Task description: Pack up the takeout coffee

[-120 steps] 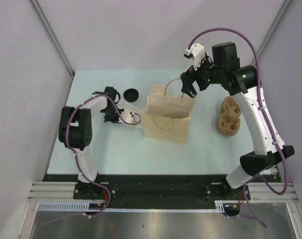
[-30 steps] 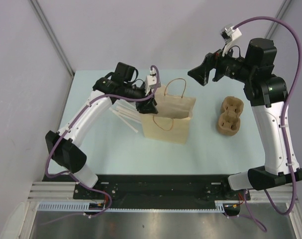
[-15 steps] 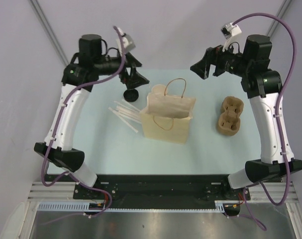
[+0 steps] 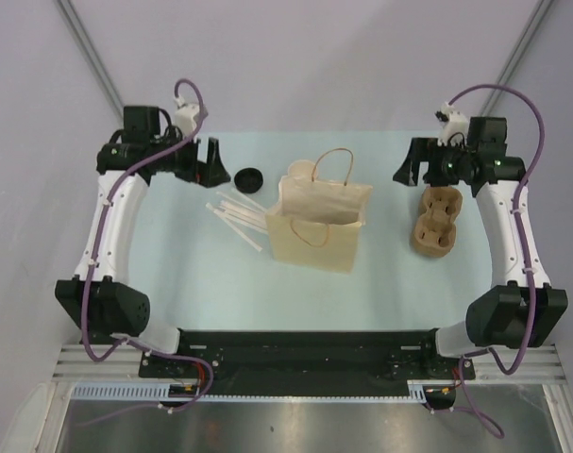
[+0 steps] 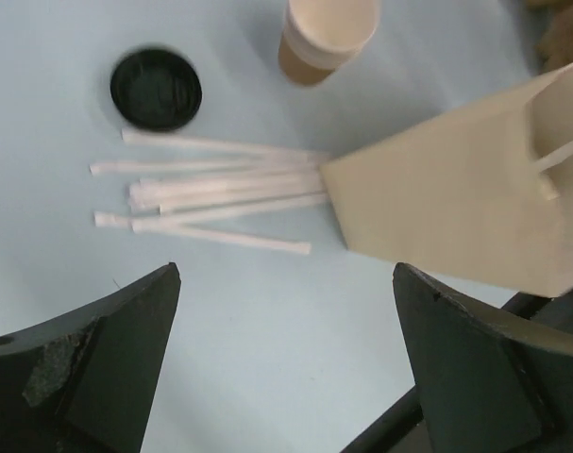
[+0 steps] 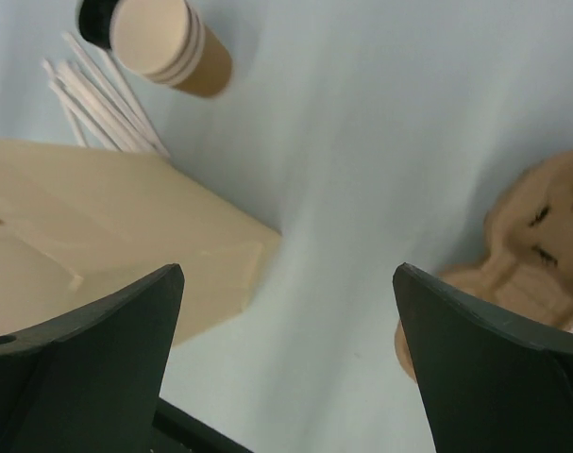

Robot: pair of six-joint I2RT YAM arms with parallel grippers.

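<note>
The takeout coffee is hidden from every view. The brown paper bag (image 4: 319, 226) stands upright mid-table with its top open; it also shows as bag (image 5: 465, 198) and bag (image 6: 107, 226). My left gripper (image 4: 213, 162) hangs open at the far left, above the table, with nothing between its fingers; the left wrist view shows left gripper (image 5: 286, 274) over bare table. My right gripper (image 4: 406, 168) is open and empty at the far right, right gripper (image 6: 286, 274) between the bag and the carrier.
A loose black lid (image 4: 248, 178) lies left of the bag, with white straws (image 4: 237, 215) beside it. A stack of lidless brown cups (image 5: 326, 38) stands behind the bag. A moulded pulp cup carrier (image 4: 435, 220) lies at the right.
My left gripper has opened and pulled away from the bag's mouth to the far left. My right arm has dropped lower, towards the carrier.
</note>
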